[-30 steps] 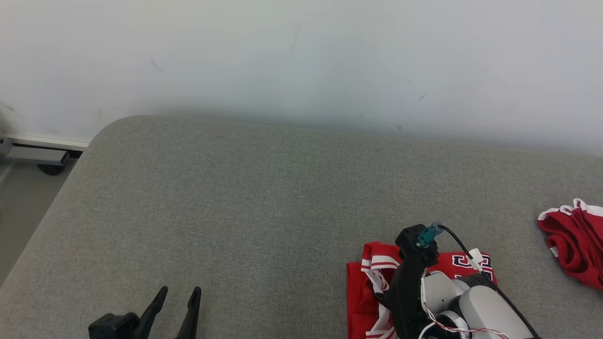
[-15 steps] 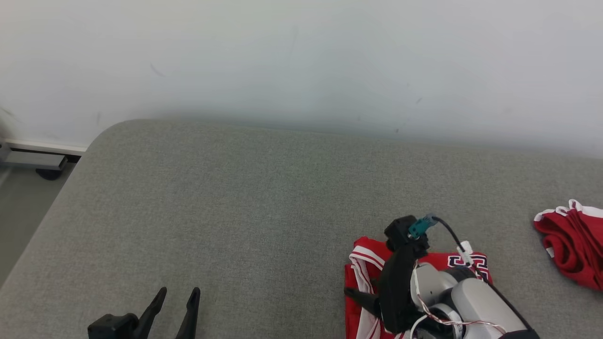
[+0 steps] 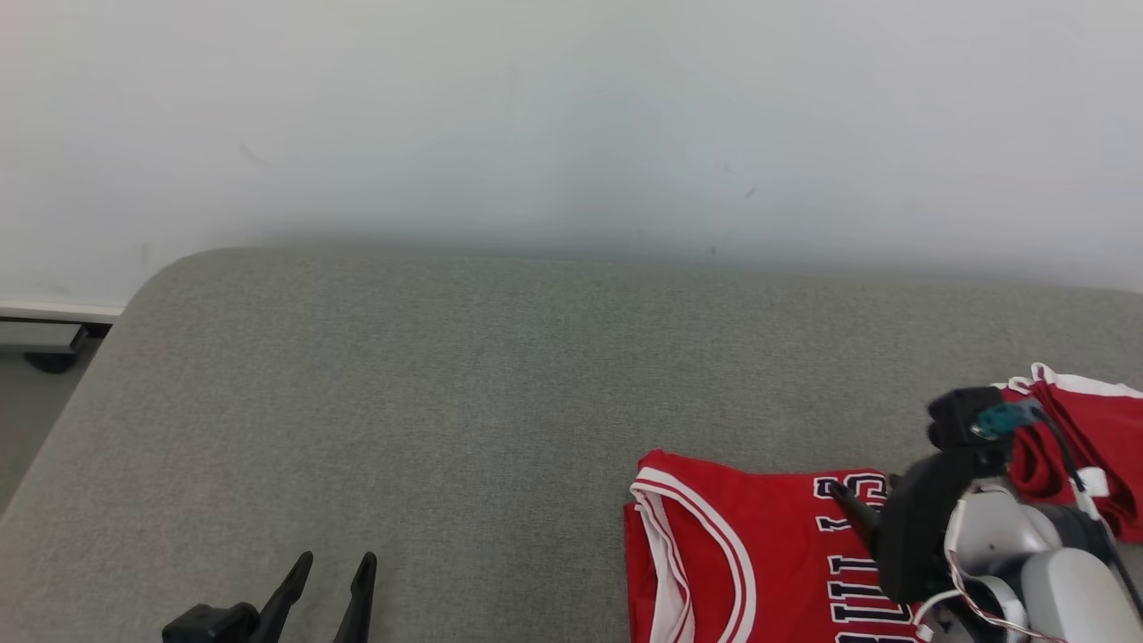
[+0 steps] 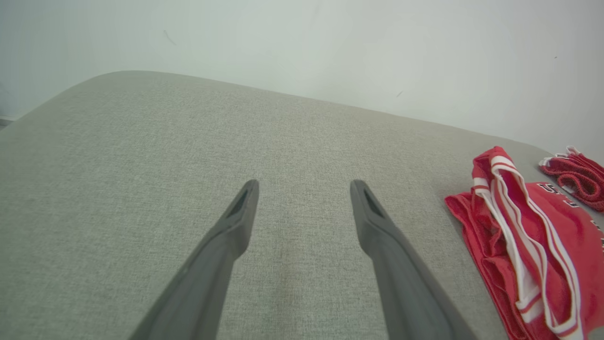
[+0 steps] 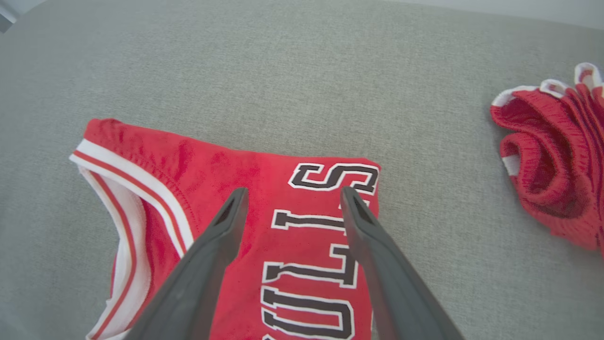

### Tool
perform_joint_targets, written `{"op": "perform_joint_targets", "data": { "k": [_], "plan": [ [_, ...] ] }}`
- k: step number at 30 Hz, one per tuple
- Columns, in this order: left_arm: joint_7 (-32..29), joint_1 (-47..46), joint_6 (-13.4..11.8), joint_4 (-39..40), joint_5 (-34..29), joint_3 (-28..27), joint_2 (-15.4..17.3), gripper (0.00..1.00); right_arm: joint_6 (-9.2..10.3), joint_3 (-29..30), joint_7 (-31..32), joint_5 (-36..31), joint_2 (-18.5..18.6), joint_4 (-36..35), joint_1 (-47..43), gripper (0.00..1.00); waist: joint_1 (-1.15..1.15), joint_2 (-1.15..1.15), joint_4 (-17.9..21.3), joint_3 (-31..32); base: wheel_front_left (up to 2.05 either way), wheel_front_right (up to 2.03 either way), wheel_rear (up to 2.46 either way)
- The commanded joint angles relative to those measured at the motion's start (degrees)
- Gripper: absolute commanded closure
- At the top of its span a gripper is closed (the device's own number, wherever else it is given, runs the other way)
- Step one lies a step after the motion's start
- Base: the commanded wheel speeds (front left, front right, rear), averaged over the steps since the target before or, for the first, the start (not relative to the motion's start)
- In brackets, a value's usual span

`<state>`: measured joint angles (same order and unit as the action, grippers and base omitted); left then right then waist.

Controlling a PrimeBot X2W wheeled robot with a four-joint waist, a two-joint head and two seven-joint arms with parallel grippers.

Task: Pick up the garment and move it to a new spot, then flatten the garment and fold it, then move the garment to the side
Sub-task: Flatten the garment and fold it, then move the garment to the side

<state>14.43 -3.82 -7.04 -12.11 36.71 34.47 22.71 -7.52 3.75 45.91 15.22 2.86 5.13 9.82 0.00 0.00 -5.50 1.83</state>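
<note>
The garment, a folded red jersey (image 3: 759, 554) with white trim and dark lettering, lies flat on the grey cushion at the lower right of the head view. My right gripper (image 3: 848, 505) hovers over its lettered right part, open, with nothing between its fingers. In the right wrist view the gripper (image 5: 293, 191) stands just above the jersey (image 5: 155, 160), fingertips framing the letters. My left gripper (image 3: 335, 563) is open and empty at the lower left, far from the jersey. In the left wrist view the gripper (image 4: 304, 184) is over bare cushion, with the jersey (image 4: 542, 245) off to the right.
A second, crumpled red garment (image 3: 1089, 438) lies right of the jersey, close behind my right wrist; it shows too in the wrist views (image 5: 552, 160) (image 4: 578, 177). The wide grey cushion (image 3: 446, 402) ends at a white wall. Its rounded left corner drops to the floor, where a grey base (image 3: 45, 339) stands.
My right gripper opened, let go of the jersey and drew back to the right, leaving it flat. The head camera also shifted. The left gripper stayed put.
</note>
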Motion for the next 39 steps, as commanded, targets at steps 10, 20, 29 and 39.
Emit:
{"op": "perform_joint_targets", "data": {
  "k": [10,20,29,39],
  "plan": [
    [0.4,-1.0,-0.6,0.8,-0.8,-0.4,0.8,0.0,0.08,6.7,-3.2,-2.7,0.1,0.0,-5.2,0.0,0.0,0.0,3.6,-0.9,0.0,0.0,0.0],
    [0.7,-2.0,-1.9,2.0,-2.3,-1.8,1.2,0.0,0.08,7.1,-5.2,-1.1,0.1,5.7,-5.7,0.0,0.0,0.0,3.8,-1.7,0.0,0.0,0.0],
    [0.8,-1.8,-3.8,3.7,-3.2,-3.4,2.2,0.0,0.08,6.2,-4.6,2.3,0.1,12.5,-4.3,0.0,0.0,0.0,1.8,-1.9,0.0,0.0,0.0],
    [0.7,-0.4,-5.4,5.8,-2.3,-5.1,3.1,0.0,0.07,4.5,-5.1,4.3,0.1,16.4,-3.2,1.0,0.0,0.0,-0.2,-1.8,0.0,0.0,0.0]
  ]
}}
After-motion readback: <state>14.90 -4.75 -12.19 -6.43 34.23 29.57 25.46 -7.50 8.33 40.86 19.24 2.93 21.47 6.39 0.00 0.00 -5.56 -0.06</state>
